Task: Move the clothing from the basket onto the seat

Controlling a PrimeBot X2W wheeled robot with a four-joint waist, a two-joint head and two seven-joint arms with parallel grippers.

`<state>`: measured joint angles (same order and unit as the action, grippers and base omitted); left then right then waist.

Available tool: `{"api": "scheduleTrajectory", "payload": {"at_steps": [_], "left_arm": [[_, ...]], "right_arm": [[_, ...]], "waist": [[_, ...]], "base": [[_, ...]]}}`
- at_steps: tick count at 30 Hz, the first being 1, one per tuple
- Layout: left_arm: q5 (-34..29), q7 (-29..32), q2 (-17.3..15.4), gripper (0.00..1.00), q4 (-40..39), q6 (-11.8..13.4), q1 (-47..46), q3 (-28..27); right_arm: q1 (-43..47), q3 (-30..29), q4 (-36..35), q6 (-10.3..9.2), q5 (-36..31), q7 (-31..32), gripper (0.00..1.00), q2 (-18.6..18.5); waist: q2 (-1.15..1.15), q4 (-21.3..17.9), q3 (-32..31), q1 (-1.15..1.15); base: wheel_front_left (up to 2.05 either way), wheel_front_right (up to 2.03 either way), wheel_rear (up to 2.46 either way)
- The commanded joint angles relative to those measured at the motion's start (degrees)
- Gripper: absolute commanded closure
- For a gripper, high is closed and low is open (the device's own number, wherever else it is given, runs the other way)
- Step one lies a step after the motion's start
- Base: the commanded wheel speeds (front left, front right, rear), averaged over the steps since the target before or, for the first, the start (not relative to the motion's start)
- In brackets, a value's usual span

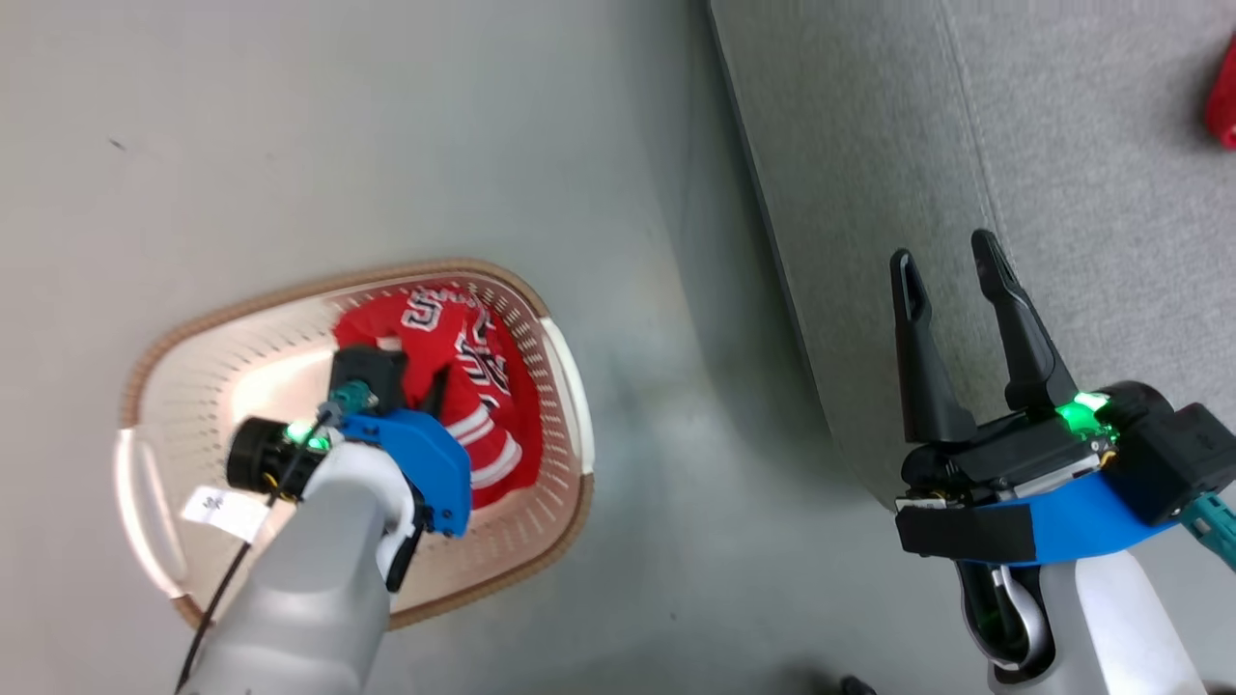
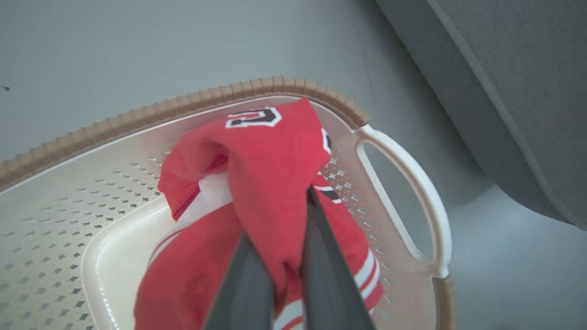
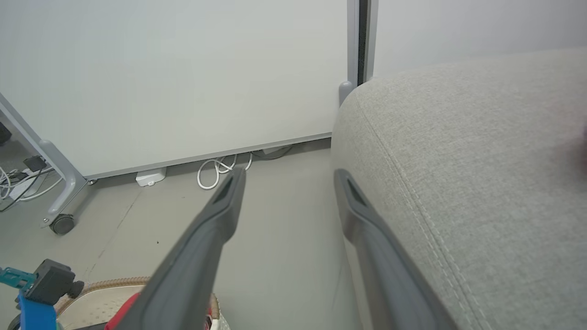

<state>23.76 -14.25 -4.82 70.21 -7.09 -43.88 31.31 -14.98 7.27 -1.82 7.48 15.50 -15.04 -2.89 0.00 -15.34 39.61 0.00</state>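
Observation:
The cream basket (image 1: 319, 285) with its brown rim stands on the floor at the lower left. In it lies a red jersey (image 1: 463, 357) with white stripes and black-white lettering. My left gripper (image 1: 430, 391) reaches down into the basket, shut on a fold of the jersey (image 2: 270, 156), and red cloth bunches between its fingers (image 2: 279, 215). The grey seat (image 1: 1062, 145) fills the upper right, and a plain red piece of clothing (image 1: 1224, 101) lies on it at the far right edge. My right gripper (image 1: 944, 253) hangs open and empty over the seat's front edge (image 3: 458, 160).
Bare grey floor (image 1: 676, 434) separates the basket (image 2: 183, 103) from the seat (image 2: 504, 91). In the right wrist view, a white panel wall (image 3: 183, 82) on a wheeled frame (image 3: 62, 223) stands beyond, with white cables (image 3: 220, 172) along its foot.

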Motion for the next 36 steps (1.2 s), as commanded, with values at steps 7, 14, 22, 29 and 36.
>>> {"api": "scheduleTrajectory", "payload": {"at_steps": [7,14,22,29,36], "left_arm": [[1.71,-0.78,1.49,1.00,-1.88,-0.51,3.87,2.42],[4.26,-0.98,1.94,1.00,-6.35,-0.53,7.07,6.99],[7.21,-1.00,1.95,1.00,-12.10,-0.55,8.72,12.56],[9.21,-1.01,1.95,1.00,-16.52,-0.55,8.26,16.84],[12.38,-1.02,1.95,1.00,-20.01,-0.38,6.46,21.79]], "right_arm": [[2.53,-0.81,1.36,0.03,-1.90,-0.20,0.00,0.01],[4.87,-2.19,2.16,0.03,-3.53,1.32,0.00,0.00],[8.08,-2.85,3.93,0.03,-3.27,2.97,0.00,0.00],[11.56,-3.60,5.81,0.03,-2.56,3.71,0.00,0.00],[14.16,-3.29,6.91,0.03,-2.40,4.75,0.00,0.00]], "waist": [[0.00,5.78,-10.86,0.00],[0.00,10.02,-17.58,0.00],[0.00,13.16,-25.53,0.00],[0.00,14.55,-32.01,0.00],[0.00,16.00,-37.11,0.00]], "base": [[0.00,0.00,0.00],[0.00,0.00,0.00],[0.00,0.00,0.00],[0.00,0.00,0.00],[0.00,0.00,0.00]]}}
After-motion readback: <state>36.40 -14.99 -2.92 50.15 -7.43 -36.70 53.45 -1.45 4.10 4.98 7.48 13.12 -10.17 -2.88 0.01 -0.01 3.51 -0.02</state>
